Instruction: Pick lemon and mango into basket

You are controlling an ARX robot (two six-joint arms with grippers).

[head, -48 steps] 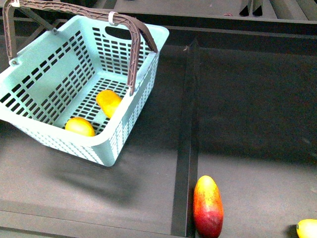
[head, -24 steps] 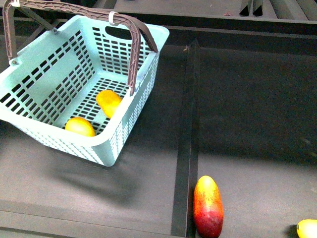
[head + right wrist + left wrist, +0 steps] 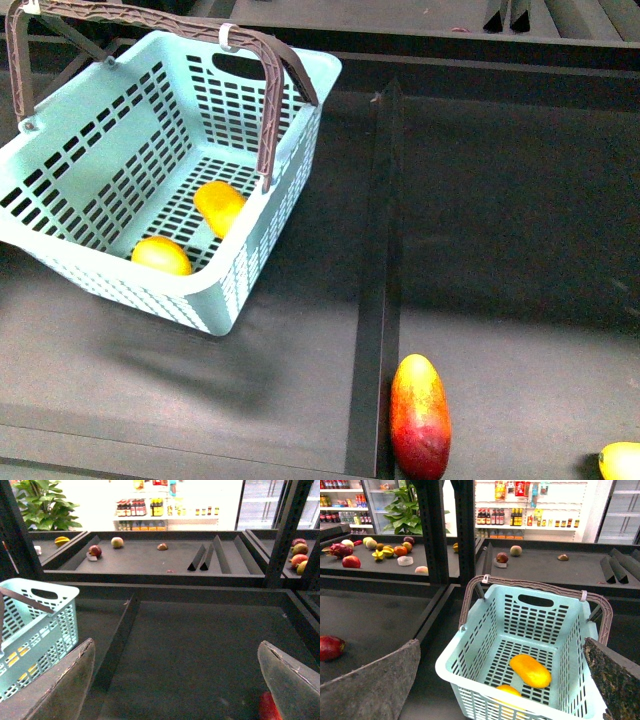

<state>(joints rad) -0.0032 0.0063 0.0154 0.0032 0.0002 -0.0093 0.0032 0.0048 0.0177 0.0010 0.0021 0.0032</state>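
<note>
Basket (image 3: 250, 265) unchanged over the last second: lemon (image 3: 161, 256) and likely mango (image 3: 219, 206) inside. Both grippers spread, empty; task looks complete.

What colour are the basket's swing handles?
Brown, with white ties; the handles on the teal basket show best in the front view.
</note>
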